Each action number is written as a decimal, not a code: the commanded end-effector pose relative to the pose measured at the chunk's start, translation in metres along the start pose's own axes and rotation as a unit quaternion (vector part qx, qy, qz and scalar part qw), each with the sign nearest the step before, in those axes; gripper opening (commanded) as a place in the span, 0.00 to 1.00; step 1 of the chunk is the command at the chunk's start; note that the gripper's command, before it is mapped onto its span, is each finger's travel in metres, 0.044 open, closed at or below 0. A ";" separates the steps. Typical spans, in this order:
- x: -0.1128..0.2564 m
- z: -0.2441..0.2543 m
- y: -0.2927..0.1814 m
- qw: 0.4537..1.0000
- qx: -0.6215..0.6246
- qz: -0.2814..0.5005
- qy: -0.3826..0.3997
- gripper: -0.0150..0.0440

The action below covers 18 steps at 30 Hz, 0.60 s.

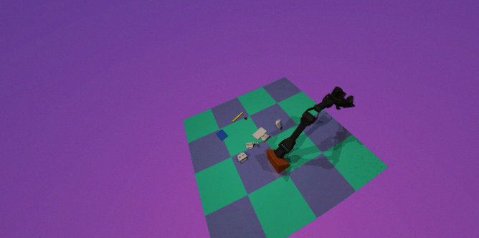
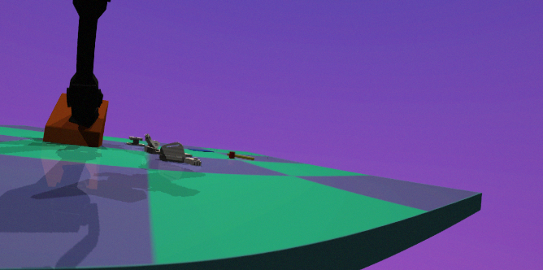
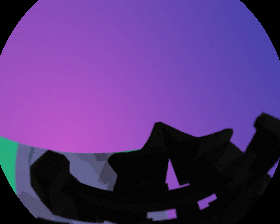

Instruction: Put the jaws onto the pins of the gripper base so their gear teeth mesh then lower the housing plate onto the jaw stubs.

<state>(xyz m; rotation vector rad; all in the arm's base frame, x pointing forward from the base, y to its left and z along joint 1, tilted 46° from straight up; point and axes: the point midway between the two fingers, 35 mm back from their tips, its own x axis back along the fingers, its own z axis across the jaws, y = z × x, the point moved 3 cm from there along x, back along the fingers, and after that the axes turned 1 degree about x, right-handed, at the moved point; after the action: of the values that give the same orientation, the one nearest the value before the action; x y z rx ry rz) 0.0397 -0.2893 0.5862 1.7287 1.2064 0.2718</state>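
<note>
Several small off-white parts lie apart on the checkered board. In the top view a pale part with dark openings (image 1: pixel 242 157) is nearest the front, a toothed jaw-like part (image 1: pixel 251 145) is behind it, a flat pale plate (image 1: pixel 259 133) has another small part (image 1: pixel 264 137) against its edge, and a rounded part (image 1: pixel 278 124) is farther right. Which is base, jaw or housing plate is too small to tell surely. In the exterior view a grey part (image 2: pixel 172 152) stands up among them. My gripper (image 1: pixel 353 104) (image 3: pixel 157 124) is shut and empty, high beyond the board's right side, far from the parts.
The orange arm mount (image 1: pixel 276 161) (image 2: pixel 73 132) stands right of the parts. A blue square (image 1: pixel 221 135), a yellow stick (image 1: pixel 237 117) (image 2: pixel 245 157) and a small red block (image 1: pixel 245 118) (image 2: pixel 232 154) lie behind and left. The board's edge (image 2: pixel 455 213) shows in the exterior view.
</note>
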 end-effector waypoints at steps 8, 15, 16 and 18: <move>0.041 0.106 0.010 0.987 0.017 -0.030 0.154 0.25; 0.084 0.160 0.014 0.968 0.035 -0.048 0.242 0.25; 0.091 0.166 0.014 0.965 0.037 -0.050 0.254 0.25; 0.105 0.179 0.014 0.958 0.041 -0.055 0.278 0.25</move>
<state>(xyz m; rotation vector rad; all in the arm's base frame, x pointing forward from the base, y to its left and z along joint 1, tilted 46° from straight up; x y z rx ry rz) 0.1831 -0.3151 0.4951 1.7165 1.6366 0.6085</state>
